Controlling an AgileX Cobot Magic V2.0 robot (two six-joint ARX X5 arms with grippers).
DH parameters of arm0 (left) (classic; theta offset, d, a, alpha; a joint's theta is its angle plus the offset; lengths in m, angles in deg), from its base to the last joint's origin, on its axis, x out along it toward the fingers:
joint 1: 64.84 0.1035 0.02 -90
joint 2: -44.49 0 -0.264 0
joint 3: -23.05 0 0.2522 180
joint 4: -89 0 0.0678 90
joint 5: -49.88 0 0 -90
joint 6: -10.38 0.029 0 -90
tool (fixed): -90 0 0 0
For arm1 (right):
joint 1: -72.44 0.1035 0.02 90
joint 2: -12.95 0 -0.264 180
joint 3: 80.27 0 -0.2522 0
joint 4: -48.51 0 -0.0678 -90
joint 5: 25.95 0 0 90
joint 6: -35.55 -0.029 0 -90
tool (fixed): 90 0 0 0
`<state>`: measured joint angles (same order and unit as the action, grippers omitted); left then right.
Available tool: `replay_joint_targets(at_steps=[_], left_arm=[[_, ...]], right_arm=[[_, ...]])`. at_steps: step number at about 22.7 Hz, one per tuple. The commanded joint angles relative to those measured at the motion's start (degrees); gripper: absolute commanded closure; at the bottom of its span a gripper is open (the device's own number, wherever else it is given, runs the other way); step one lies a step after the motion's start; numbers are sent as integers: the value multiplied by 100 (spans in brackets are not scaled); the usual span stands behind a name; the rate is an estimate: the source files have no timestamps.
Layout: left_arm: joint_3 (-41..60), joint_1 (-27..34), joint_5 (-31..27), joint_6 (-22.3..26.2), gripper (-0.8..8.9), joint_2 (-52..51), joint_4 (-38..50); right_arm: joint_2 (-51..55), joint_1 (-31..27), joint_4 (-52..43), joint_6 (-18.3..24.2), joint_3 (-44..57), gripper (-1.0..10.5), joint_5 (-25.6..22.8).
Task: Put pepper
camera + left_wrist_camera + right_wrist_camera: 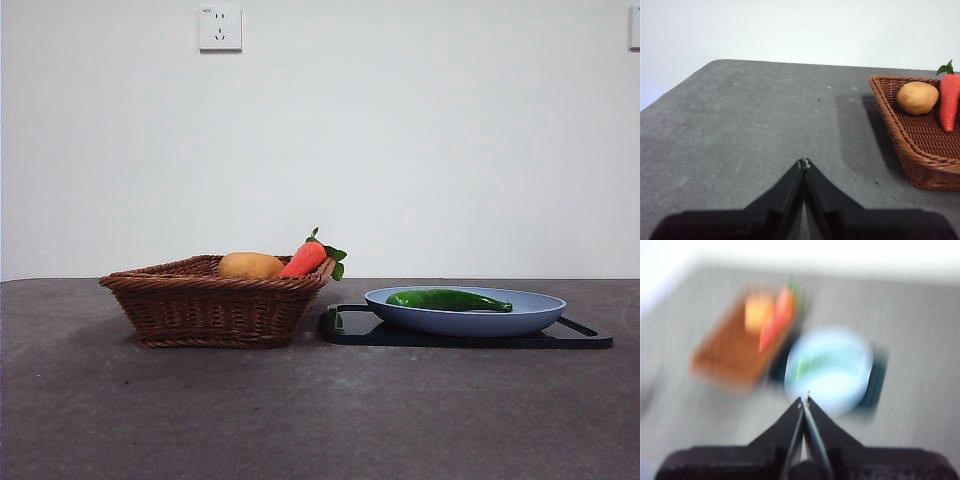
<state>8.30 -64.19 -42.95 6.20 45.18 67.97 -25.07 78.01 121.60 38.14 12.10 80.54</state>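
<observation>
Lying inside the shallow blue plate (540, 318) on a black tray (590, 338), the glossy dark-green pepper (448, 300) is seen beside a brown wicker basket (215, 310). The left gripper (804, 163) is held low over bare table (750, 130), jaws closed, empty. The right gripper (804, 401) is poised high above the plate, jaws likewise closed on nothing.

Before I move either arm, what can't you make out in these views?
- Right wrist view: motion blur smears the pepper on the plate; its tip direction is unreadable.
- Left wrist view: basket cut off by the edge; plate outside the picture.
- Front view: the basket's wall hides its floor and the lower carrot.
</observation>
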Motion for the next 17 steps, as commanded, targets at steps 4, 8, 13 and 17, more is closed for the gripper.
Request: replay_joint_targets(at_steps=[4, 8, 13, 17], left_arm=[[61, 22, 4, -55, 805, -20, 37], [61, 22, 7, -55, 805, -20, 39], [61, 22, 7, -55, 805, -20, 39], [61, 22, 7, -55, 805, -20, 39]], right_arm=[[1519, -299, -2835, -61, 2671, 936, -33], [2378, -396, -4505, -282, 4610, 936, -35], [2944, -455, -5246, -444, 5912, 936, -39], [3294, -455, -5357, -470, 6599, 936, -39]])
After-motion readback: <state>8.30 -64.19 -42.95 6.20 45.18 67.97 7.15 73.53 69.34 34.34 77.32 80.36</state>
